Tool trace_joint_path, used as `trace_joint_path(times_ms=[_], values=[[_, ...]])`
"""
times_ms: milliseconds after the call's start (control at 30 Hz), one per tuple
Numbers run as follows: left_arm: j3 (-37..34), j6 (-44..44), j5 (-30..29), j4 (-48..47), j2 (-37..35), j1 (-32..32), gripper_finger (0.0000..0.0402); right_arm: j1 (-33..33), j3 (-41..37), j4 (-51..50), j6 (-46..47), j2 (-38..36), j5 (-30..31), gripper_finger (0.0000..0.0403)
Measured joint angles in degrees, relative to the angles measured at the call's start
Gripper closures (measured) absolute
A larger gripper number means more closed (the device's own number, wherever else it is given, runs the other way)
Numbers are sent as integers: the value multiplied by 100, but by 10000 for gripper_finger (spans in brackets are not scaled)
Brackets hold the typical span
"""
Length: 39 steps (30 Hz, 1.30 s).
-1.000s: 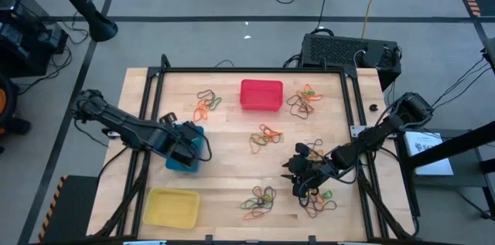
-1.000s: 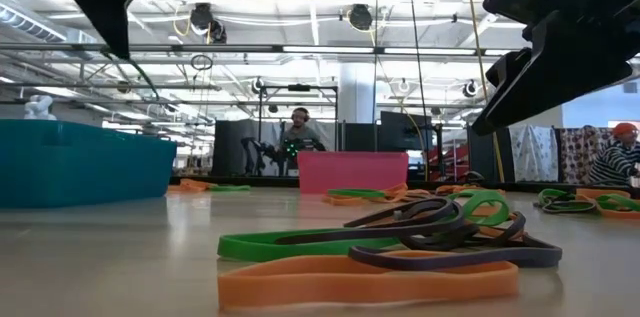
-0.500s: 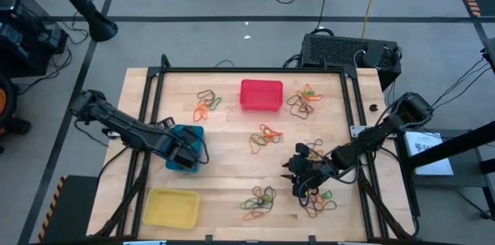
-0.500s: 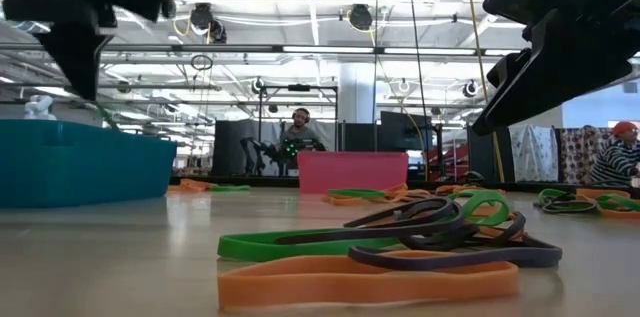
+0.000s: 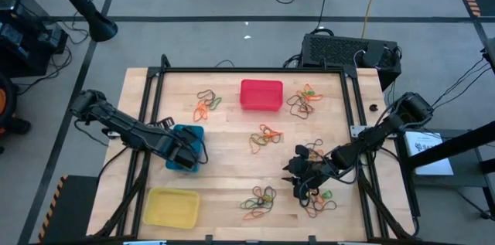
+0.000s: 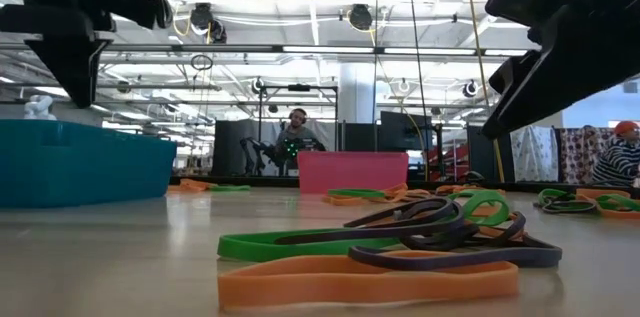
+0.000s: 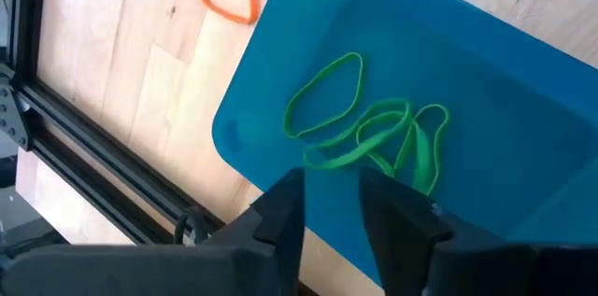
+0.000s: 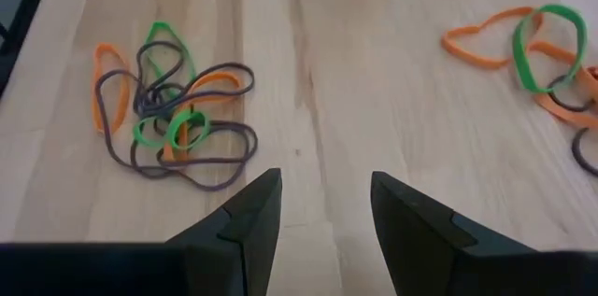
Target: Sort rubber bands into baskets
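Note:
My left gripper (image 5: 186, 156) (image 7: 332, 193) hangs open just above the blue basket (image 5: 193, 132) (image 7: 486, 100) at the table's left. Three green rubber bands (image 7: 374, 137) lie on the basket's floor beyond its fingertips. My right gripper (image 5: 297, 178) (image 8: 322, 193) stands open above the bare wood at the near right, slanting down, with nothing between its fingers. A mixed pile of rubber bands (image 8: 173, 109) (image 5: 259, 199) lies ahead of it, and another pile (image 5: 317, 199) lies beside it. The red basket (image 5: 261, 94) stands at the far middle and the yellow basket (image 5: 172, 206) at the near left.
More piles of rubber bands lie at the far left (image 5: 207, 104), the far right (image 5: 304, 100) and the centre (image 5: 267, 137) (image 8: 542, 44). A black frame (image 5: 155, 113) borders the table. In the low view, bands (image 6: 400, 237) fill the foreground, and people show in the room behind.
My left gripper has come down toward the blue basket and its fingers have opened. My right gripper has kept still.

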Motion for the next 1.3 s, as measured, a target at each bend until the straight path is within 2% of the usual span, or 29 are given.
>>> trace_joint_path(times_ms=[100, 233, 333, 467, 533, 600, 700, 867, 967, 1067, 1167, 1300], values=[[0, 9, -195, 348, 0, 3, 276, 0, 0, 137, -150, 0, -27, 243], [-39, 460, -1002, 1609, 0, -45, 274, -75, 101, 145, -399, -21, -1133, 243], [-246, 1715, -1087, 3223, 0, -48, 274, -83, 297, -208, -245, -25, -1753, 243], [-710, 3548, -1018, 5832, 70, -31, 274, 24, 693, -1501, 221, -26, -1927, 243], [-993, 4262, -811, 7178, 201, 31, 274, 75, 884, -2203, 671, -28, -1905, 243], [-1195, 4769, -363, 8393, 428, 134, 274, 132, 994, -2845, 1247, -31, -1906, 243], [-1271, 5360, 276, 9776, 871, 277, 274, 249, 1081, -3740, 2085, -31, -1962, 243], [-1268, 6224, 890, 11858, 1861, 481, 274, 616, 1005, -4848, 2788, -31, -1918, 243], [-1246, 6547, 1185, 12679, 2375, 614, 274, 807, 842, -5032, 2913, -31, -1764, 243], [-1145, 6733, 1497, 13115, 2813, 775, 274, 842, 690, -4950, 2785, -31, -1350, 243], [-959, 6707, 1774, 13115, 3030, 964, 274, 758, 545, -4885, 2646, -31, -897, 243], [-824, 6474, 2216, 13027, 3165, 1125, 274, 645, 370, -4784, 2578, -33, -846, 243]])
